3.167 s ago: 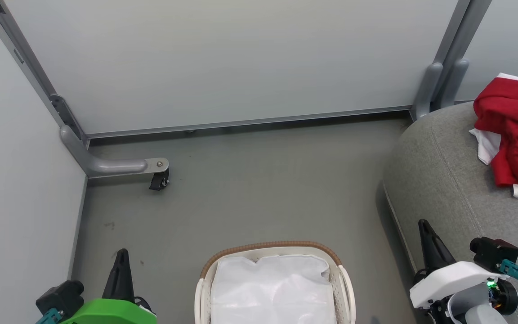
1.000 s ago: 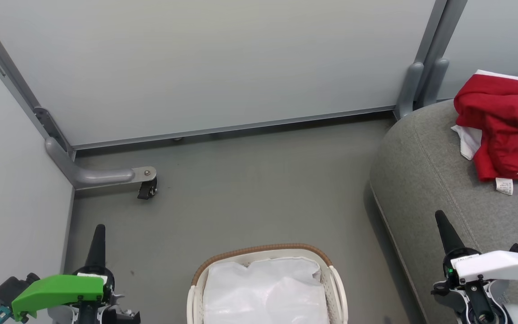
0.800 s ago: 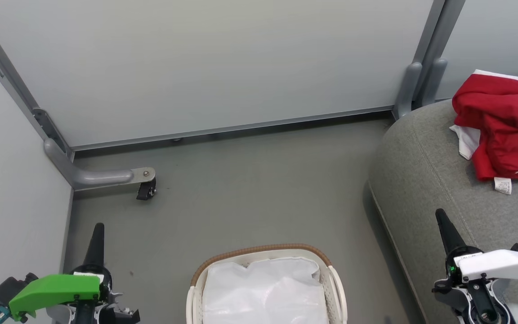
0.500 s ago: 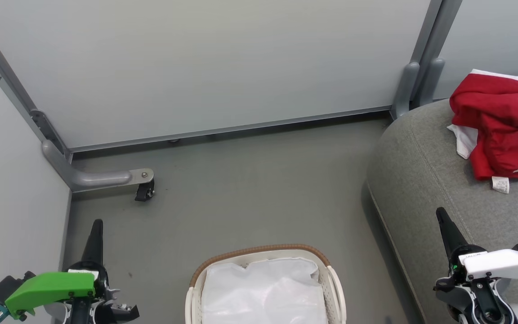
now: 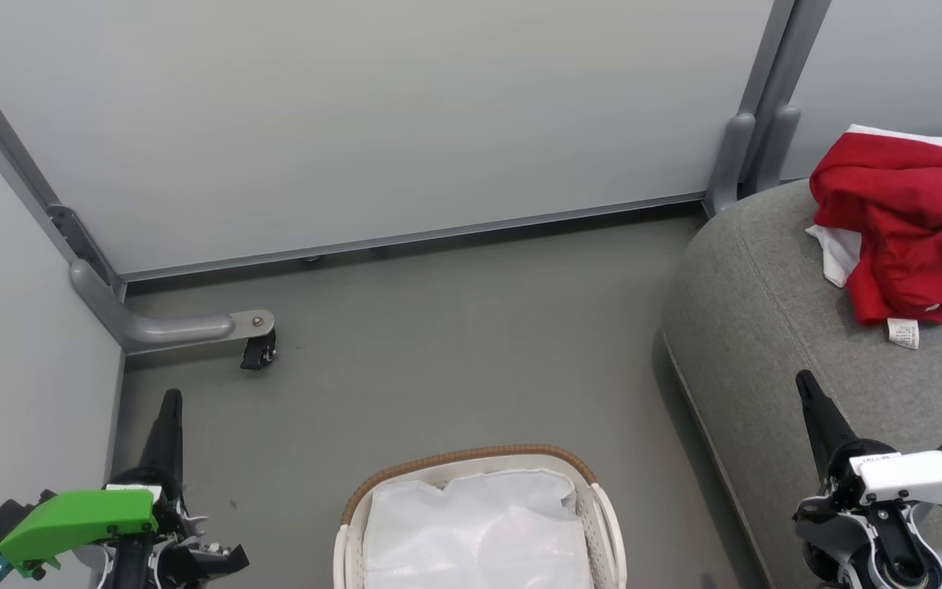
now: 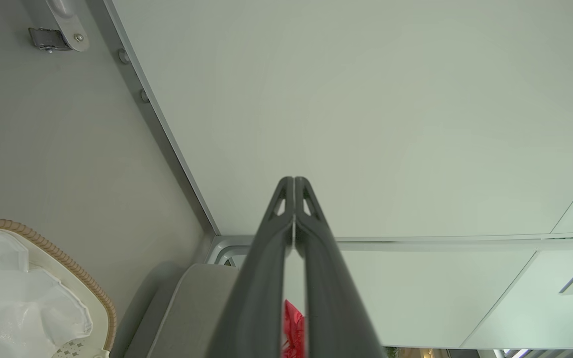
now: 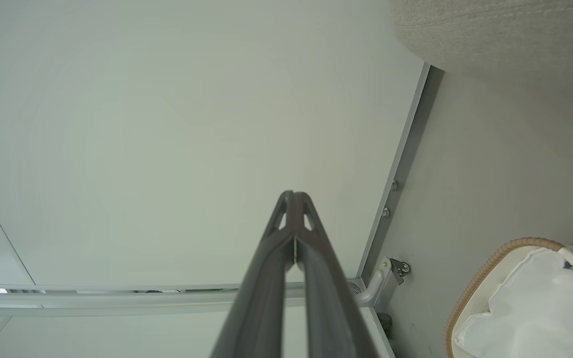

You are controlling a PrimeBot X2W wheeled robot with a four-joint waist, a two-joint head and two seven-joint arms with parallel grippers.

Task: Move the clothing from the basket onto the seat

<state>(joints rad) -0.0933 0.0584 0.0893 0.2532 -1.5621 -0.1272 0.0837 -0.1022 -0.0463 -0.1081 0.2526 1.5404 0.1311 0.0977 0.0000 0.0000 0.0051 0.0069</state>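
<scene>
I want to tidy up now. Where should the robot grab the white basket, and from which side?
Probably by its white side handles, from above: left hand on the left one, right hand on the right. The basket stands upright on the floor, and those loops stick out from its walls, so fingers can close round them. The loose liner would likely slip.

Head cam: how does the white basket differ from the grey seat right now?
The small oval white plastic basket with a brown woven rim stands on the floor; the large grey fabric-upholstered seat beside it is far bigger. The basket holds a white fabric liner, no red in sight; the seat bears the crumpled red clothing. Both have rounded outlines.
</scene>
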